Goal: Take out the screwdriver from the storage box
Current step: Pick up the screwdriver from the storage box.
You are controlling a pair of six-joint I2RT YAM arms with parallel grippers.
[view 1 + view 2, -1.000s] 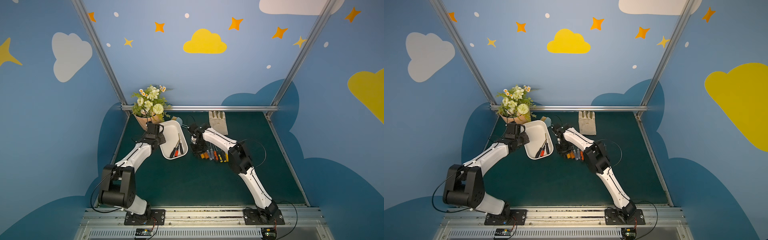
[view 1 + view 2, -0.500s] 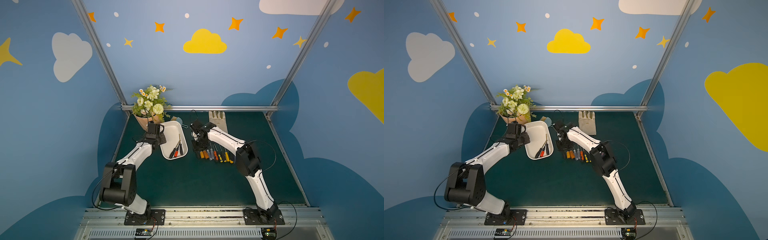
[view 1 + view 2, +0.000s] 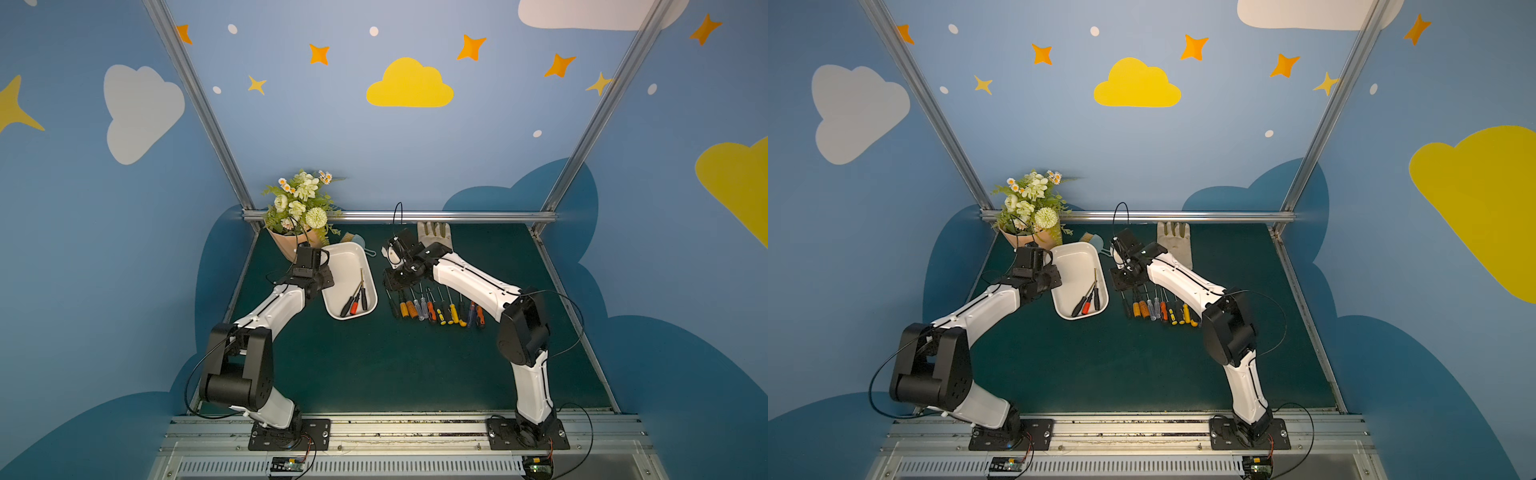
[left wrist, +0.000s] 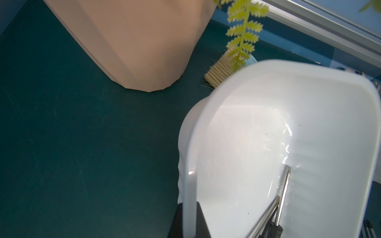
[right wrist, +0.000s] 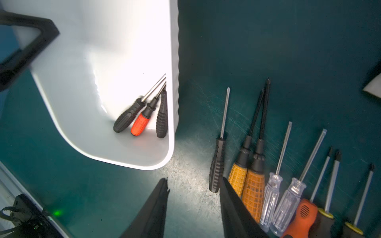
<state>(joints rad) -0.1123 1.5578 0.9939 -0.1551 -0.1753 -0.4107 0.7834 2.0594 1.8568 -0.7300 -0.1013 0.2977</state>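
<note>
Dark green mat [image 3: 374, 365], blue cloud-and-star walls [image 3: 374, 145], me watching remotely. Both top views are hiding the fingertips under the wrists, so I'm leaning on the wrist cams. Left one is showing the left gripper [image 4: 189, 220] clenching the left rim of the storage box [image 4: 268, 127], a finger on each side of the wall. Right one is showing the right gripper [image 5: 194, 179] hanging released and empty over the mat, between the box and the row of loose screwdrivers [image 5: 255, 181] lying to its right. Lying in the box's near right corner are three screwdrivers [image 5: 142, 117]. Peach flower pot [image 4: 134, 41] is sitting just far-left of the box. A brush [image 4: 216, 72] is peeking past the far rim, partly covered by a fern leaf [image 4: 243, 39]. A glove [image 3: 434, 232] is lying far back behind the right arm [image 3: 473, 282].
</note>
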